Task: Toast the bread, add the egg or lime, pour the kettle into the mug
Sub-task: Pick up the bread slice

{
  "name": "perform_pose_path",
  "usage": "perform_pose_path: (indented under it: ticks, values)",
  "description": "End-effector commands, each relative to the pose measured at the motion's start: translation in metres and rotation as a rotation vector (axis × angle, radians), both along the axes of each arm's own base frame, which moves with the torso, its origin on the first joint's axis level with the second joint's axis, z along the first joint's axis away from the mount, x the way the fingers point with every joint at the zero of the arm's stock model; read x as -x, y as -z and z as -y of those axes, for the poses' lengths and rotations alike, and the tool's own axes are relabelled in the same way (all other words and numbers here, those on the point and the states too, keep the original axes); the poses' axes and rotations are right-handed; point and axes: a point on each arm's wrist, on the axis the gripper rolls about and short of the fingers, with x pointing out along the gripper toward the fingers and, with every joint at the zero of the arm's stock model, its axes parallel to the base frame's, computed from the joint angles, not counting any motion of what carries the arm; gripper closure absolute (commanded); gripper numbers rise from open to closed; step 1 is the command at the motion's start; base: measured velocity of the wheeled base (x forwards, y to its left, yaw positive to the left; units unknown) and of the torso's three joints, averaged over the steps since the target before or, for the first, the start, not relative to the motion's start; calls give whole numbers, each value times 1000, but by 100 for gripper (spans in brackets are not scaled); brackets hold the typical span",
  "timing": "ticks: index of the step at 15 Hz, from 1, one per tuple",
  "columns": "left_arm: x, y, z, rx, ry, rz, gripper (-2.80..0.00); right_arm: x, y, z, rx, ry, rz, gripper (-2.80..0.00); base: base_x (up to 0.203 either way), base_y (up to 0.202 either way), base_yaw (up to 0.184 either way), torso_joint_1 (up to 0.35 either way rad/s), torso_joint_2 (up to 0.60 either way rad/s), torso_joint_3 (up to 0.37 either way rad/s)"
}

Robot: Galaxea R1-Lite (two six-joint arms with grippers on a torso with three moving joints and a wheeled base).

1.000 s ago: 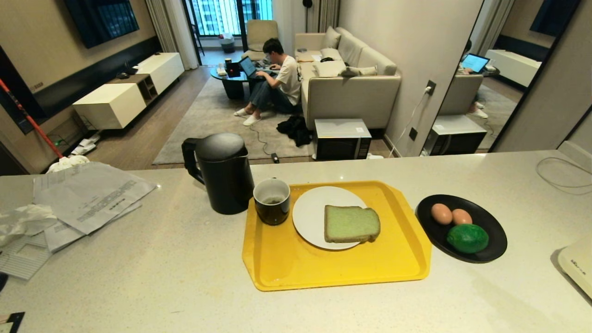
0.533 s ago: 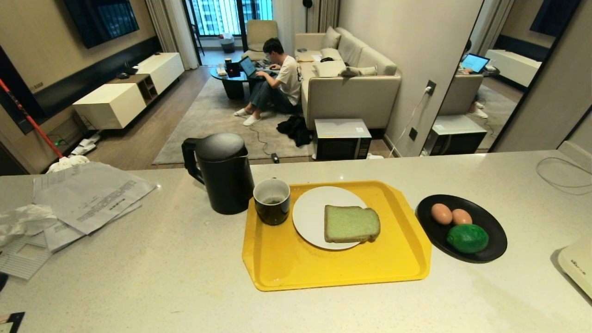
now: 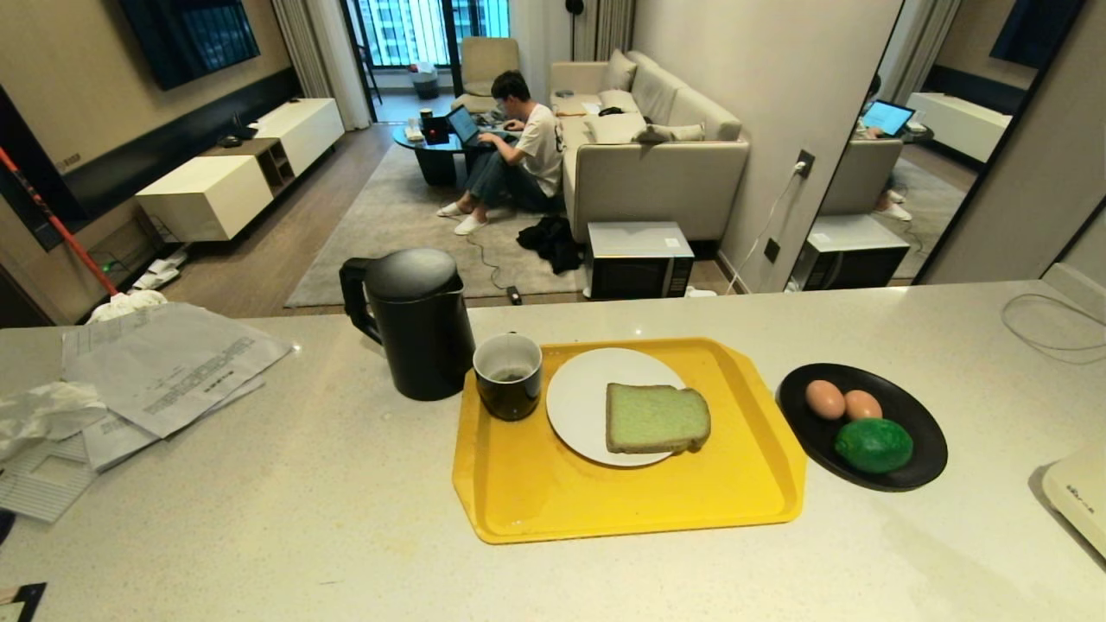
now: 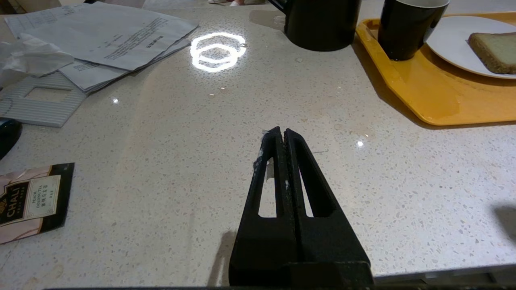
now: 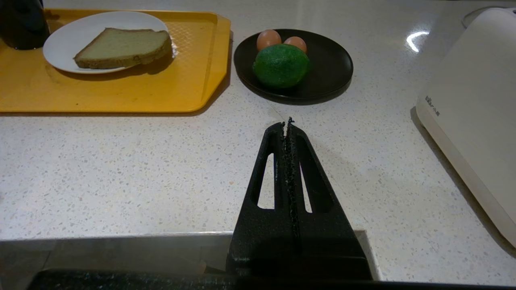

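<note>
The square pale-green bread slice (image 3: 657,418) lies on a white plate (image 3: 579,406) on the yellow tray (image 3: 605,510), centre; likely soft, light, crumbly, best pinched gently by its crust edge; left gripper (image 4: 281,133) and right gripper (image 5: 286,125) clenched empty, near the counter's near edge.

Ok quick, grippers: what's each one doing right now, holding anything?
Left gripper: shut, empty, high over the bare counter, near its front edge.
Right gripper: shut, empty, short of the black plate that holds the lime.
</note>
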Motion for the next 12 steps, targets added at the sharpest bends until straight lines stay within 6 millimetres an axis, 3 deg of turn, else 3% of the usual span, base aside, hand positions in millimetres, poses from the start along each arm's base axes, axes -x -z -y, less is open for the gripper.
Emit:
perform_pose_path:
  ticks: [1,12]
  values:
    - [0,0,0,0,-1,2,0,0,0,0,-1,1,1,0,0,0,0,0,0,0]
    - [0,0,0,0,-1,1,0,2,-6,-1,85,-38,15,0,0,0,0,0,0,0]
